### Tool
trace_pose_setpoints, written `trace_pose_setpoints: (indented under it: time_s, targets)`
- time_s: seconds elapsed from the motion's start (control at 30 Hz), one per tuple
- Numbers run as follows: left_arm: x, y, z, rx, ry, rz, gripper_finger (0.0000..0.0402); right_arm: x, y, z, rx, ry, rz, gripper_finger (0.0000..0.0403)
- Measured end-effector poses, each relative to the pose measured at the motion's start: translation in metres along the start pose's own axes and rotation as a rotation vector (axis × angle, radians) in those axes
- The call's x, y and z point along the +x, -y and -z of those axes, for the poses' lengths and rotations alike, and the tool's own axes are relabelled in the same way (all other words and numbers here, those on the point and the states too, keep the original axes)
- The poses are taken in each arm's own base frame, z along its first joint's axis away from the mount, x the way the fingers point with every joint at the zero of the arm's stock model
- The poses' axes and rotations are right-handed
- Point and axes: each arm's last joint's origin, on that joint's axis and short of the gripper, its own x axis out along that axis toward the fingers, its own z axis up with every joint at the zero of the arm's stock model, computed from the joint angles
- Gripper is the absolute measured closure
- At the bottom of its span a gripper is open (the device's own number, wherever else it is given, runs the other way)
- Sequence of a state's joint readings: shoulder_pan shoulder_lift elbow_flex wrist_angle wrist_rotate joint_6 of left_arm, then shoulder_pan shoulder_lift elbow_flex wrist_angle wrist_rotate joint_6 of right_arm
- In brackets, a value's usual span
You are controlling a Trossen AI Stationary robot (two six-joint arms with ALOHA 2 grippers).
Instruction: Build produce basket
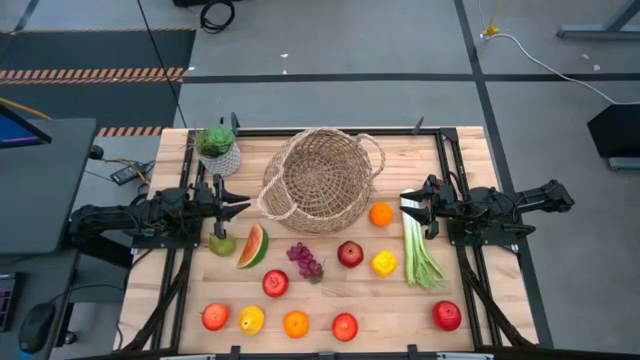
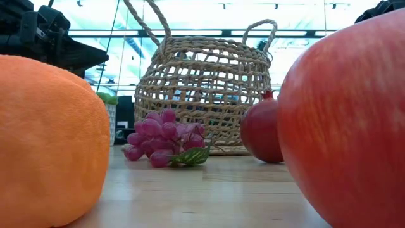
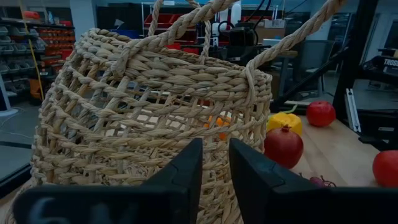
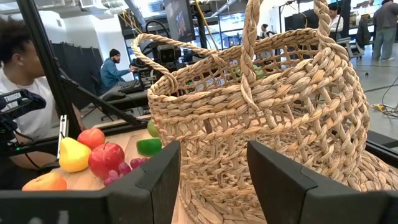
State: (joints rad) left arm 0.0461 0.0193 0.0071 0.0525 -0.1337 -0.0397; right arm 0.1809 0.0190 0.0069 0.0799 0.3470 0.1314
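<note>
The woven basket [image 1: 318,180] stands upright on its base at the table's far middle, with nothing showing inside it. My left gripper [image 1: 245,207] waits level at its left, fingers a little apart [image 3: 216,146]. At the basket's right, my right gripper [image 1: 404,199] also waits level and stands wider open [image 4: 213,149]. Produce lies loose on the table nearer the front: an orange [image 1: 381,214], a leek [image 1: 420,250], a pear [image 1: 222,243], a watermelon slice [image 1: 254,246], grapes [image 1: 306,260], and several red and yellow fruits along the near edge.
A small white pot with a green plant [image 1: 218,148] stands at the far left, just beyond my left arm. Dark frame rails [image 1: 452,170] run along both table sides. People [image 4: 25,81] sit beyond the table's left side.
</note>
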Motion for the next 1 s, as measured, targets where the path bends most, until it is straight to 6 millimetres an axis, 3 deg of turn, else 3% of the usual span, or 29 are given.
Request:
trace_pose_setpoints:
  time_s: [1.0]
  targets:
    - [0.0000, 0.0000, 0.0000, 0.000, 0.000, -0.001, 0.0314, 0.0000, 0.0000, 0.0001, 0.000, 0.000, 0.000, 0.0211]
